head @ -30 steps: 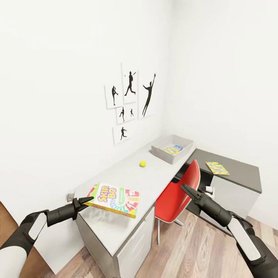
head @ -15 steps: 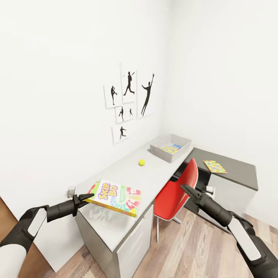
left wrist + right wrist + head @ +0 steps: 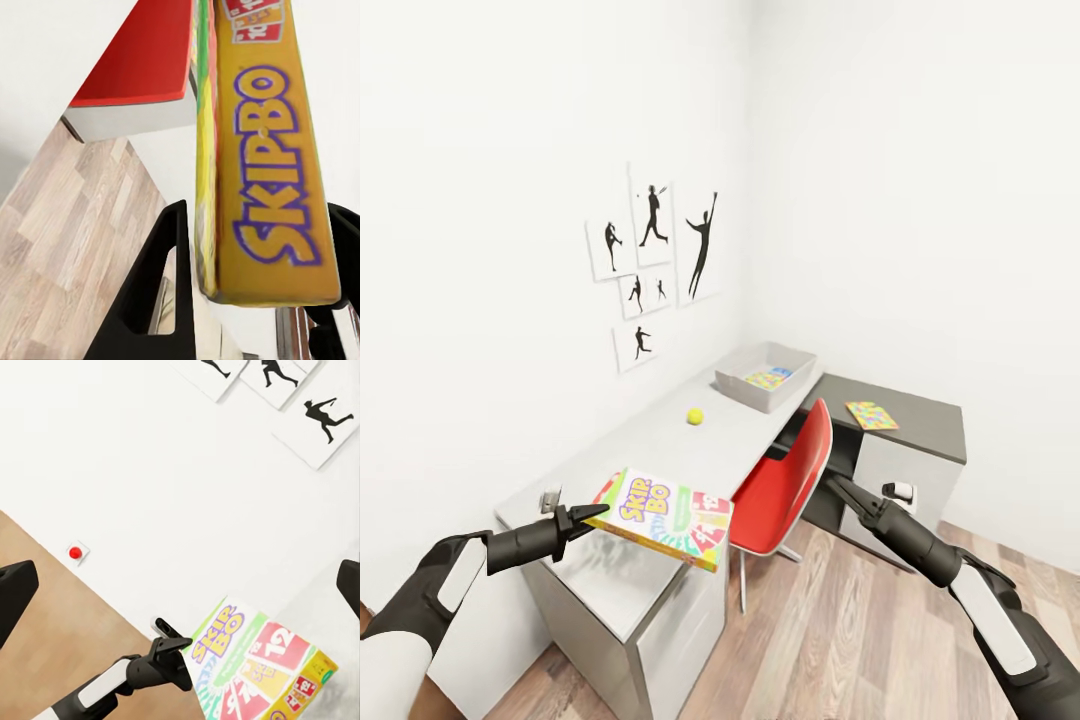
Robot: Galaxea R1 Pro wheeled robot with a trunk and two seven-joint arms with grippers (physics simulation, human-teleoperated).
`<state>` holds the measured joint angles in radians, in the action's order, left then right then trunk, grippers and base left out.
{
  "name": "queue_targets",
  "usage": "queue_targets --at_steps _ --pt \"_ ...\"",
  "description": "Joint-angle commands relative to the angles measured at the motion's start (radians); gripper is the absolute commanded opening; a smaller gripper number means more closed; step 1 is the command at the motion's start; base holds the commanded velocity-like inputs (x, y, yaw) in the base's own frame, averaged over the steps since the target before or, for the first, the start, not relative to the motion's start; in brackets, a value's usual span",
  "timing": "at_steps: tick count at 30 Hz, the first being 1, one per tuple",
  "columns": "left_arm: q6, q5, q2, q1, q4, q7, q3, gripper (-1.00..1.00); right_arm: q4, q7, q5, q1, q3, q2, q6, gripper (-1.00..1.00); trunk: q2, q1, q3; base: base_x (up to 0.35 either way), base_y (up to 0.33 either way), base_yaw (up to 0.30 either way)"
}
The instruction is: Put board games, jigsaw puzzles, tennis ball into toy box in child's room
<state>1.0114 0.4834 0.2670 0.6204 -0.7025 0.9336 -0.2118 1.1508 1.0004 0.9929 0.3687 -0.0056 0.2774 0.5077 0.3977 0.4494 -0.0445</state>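
Although the whole head view has slid leftward since a second ago, that is the camera turning; the left claw (image 3: pixel 588 517) still pinches the edge of the Skip-Bo game box (image 3: pixel 668 518), held flat above the near end of the desk (image 3: pixel 660 445). Farther along the desk lies the tennis ball (image 3: pixel 695 416), and beyond it the grey toy box (image 3: pixel 765 376) with a colourful puzzle inside. Another puzzle (image 3: pixel 871 415) lies on the dark desk section (image 3: pixel 920 420) at the right. The red chair (image 3: pixel 785 490) stands tucked against the desk. The right claw (image 3: pixel 836 489) hangs over the floor by the chair, holding nothing; I cannot tell from this view how wide it is.

In the left wrist view, the game box (image 3: pixel 262 150) sits clamped between the two dark fingers (image 3: pixel 161 285).

In the right wrist view, the right claw's fingers (image 3: pixel 15 592) stand wide apart at the frame edges, with the left claw (image 3: pixel 176 649) and game box (image 3: pixel 262 667) between them.
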Motion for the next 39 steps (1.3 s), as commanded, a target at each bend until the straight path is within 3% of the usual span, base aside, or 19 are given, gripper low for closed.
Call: queue_targets --at_steps 1,21,39 --pt "0.003 -0.003 0.000 0.001 0.000 0.005 -0.002 -1.00 0.000 0.001 0.007 0.001 0.000 0.001 0.008 1.00 0.002 0.001 -0.003 -0.004 0.000 -0.070" --pt "0.002 0.000 0.001 0.001 0.000 0.005 -0.004 -1.00 -0.001 0.003 0.007 0.001 0.001 0.000 0.007 1.00 0.002 0.001 -0.002 0.000 0.000 -0.012" --pt "0.001 0.000 0.000 0.001 0.000 0.004 -0.004 -1.00 0.000 0.004 0.007 0.001 0.001 0.000 0.006 1.00 0.002 0.001 0.008 0.000 0.000 -0.168"
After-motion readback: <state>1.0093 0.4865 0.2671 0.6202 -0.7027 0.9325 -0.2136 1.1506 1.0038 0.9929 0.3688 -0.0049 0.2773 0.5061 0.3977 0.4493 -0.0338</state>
